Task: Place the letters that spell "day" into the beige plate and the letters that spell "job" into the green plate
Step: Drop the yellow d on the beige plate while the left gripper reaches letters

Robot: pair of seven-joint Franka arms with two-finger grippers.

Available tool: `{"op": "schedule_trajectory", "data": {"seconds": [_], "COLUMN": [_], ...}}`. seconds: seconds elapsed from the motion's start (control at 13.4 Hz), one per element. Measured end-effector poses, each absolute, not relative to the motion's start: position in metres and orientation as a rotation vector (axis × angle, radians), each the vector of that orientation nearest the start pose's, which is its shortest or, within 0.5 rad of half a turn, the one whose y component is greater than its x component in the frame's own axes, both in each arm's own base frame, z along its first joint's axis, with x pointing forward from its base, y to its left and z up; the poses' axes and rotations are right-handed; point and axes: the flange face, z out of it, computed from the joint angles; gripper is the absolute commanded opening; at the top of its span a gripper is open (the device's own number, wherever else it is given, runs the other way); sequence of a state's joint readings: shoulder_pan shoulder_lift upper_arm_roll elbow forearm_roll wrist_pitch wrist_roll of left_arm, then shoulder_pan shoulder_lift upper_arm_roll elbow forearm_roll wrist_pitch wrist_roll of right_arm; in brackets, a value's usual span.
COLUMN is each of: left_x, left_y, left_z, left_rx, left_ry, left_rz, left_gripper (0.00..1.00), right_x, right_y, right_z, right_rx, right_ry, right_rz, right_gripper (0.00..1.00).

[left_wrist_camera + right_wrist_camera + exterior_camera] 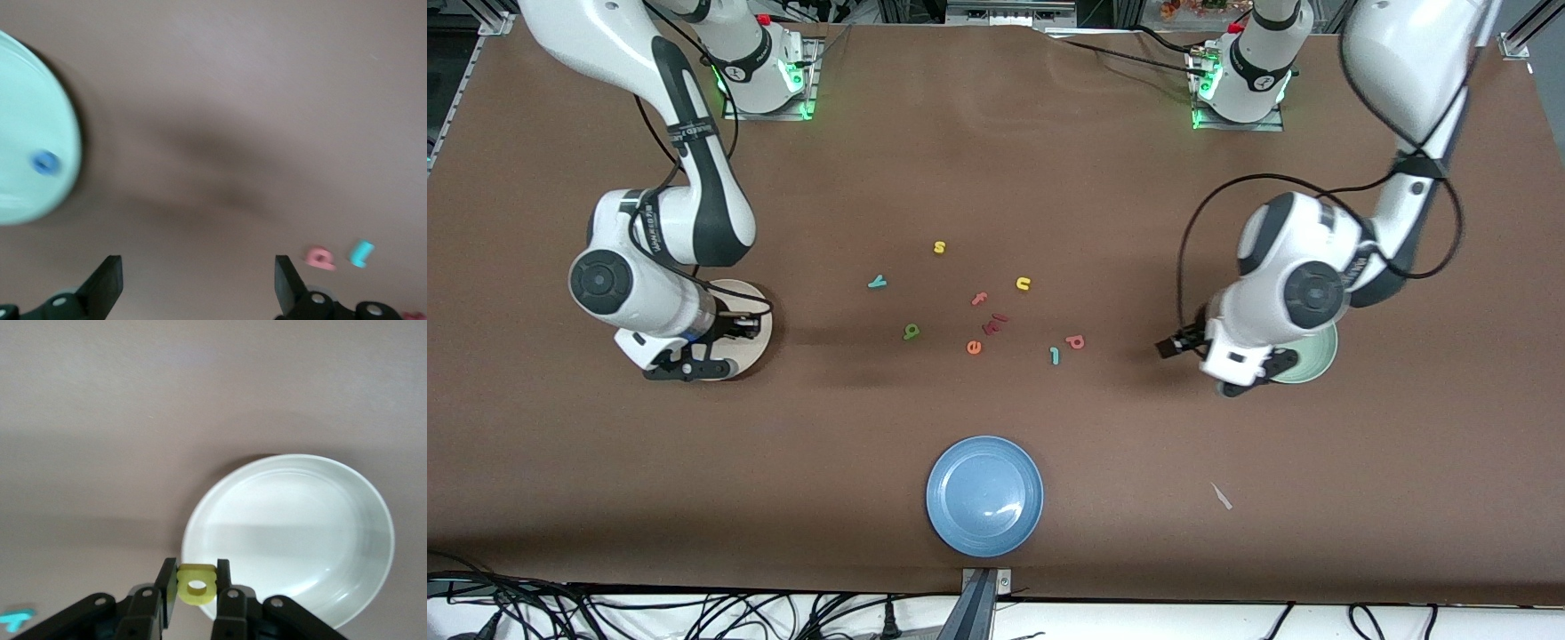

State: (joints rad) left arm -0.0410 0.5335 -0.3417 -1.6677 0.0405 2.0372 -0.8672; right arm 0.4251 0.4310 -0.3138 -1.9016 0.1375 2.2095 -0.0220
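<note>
The right tool (196, 587) is gripping a yellow letter (196, 585) over the beige plate's (373, 520) rim. The left tool (198, 283) is hanging with jaws wide apart beside the green plate (27, 120), which is holding the blue "o" (45, 162).

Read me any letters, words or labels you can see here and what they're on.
"s": yellow s toy
"u": yellow u toy
"y": teal y toy
"f": pink f toy
"e": orange e toy
"p": pinkish-red p toy
Print on the right arm's band: too small to read.
</note>
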Motion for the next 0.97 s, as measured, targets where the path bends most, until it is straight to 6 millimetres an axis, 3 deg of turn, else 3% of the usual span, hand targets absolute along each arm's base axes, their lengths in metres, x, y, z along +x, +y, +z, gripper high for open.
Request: {"op": "schedule_trajectory", "data": {"seconds": [0.15, 0.22, 0.3, 0.37, 0.52, 0.75, 0.97], "left_x": [0.623, 0.628, 0.633, 0.637, 0.636, 0.619, 0.603], "left_y": [-0.264, -0.276, -0.282, -0.283, -0.290, -0.323, -0.347], "left_z": [0.283, 0.273, 0.264, 0.256, 0.242, 0.224, 0.211], "left_rx": [-3.028, -2.998, -2.962, -2.917, -2.837, -2.754, -2.674], "left_ry": [-0.928, -1.068, -1.209, -1.311, -1.427, -1.531, -1.617], "left_rz": [0.303, 0.287, 0.260, 0.231, 0.206, 0.222, 0.242], "left_gripper": [1.00, 1.00, 1.00, 1.00, 1.00, 1.00, 1.00], "right_x": [0.599, 0.593, 0.588, 0.584, 0.584, 0.589, 0.595], "right_y": [0.066, 0.061, 0.058, 0.057, 0.057, 0.063, 0.094], "right_z": [0.257, 0.247, 0.239, 0.234, 0.235, 0.246, 0.266], "right_rx": [-3.172, -3.176, -3.179, -3.181, -3.177, -3.148, -3.091], "right_ry": [-0.152, -0.171, -0.177, -0.176, -0.168, -0.120, 0.021], "right_rz": [0.101, 0.078, 0.063, 0.057, 0.048, 0.064, 0.117], "right_gripper": [0.12, 0.34, 0.95, 1.00, 1.00, 1.00, 1.00]}}
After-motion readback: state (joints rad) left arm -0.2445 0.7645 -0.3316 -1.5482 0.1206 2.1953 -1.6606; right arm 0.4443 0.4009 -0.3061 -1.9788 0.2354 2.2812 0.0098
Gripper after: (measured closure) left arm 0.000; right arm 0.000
